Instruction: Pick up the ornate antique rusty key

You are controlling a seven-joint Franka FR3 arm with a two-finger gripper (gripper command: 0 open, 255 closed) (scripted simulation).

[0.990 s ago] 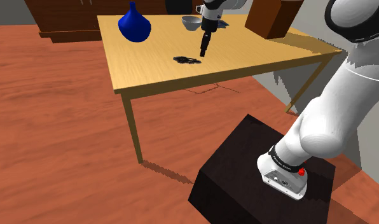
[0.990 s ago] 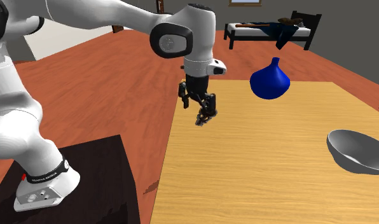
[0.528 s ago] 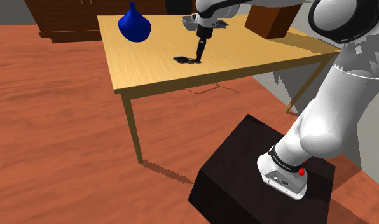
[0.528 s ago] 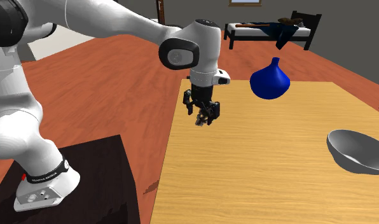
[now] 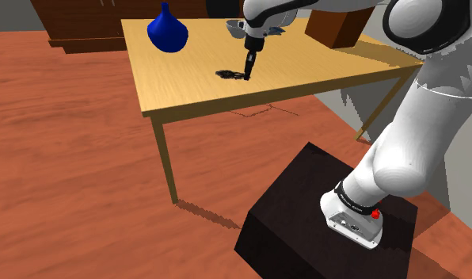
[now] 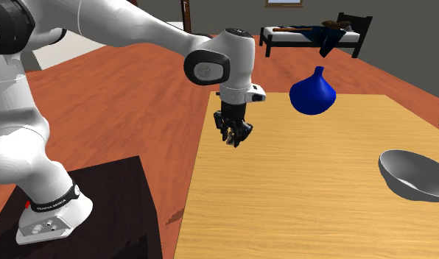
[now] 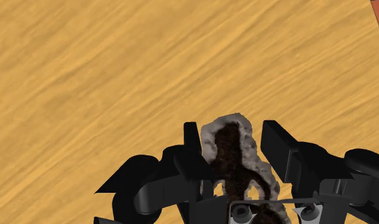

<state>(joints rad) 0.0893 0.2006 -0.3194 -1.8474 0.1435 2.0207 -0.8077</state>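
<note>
Two black fingers of the gripper stand apart with the key lying between them on the table. It sits at about 4 o'clock from the blue vase in the shoulder view, and the fingers do not look to be squeezing it yet. The key is likely small, hard, light and a bit rough with rust, so it should not slip much; pinch it across its thin middle. Its long side seems to run from 9 to 3 o'clock in the shoulder view, with the holey end nearest the hand, though that is hard to see.
</note>
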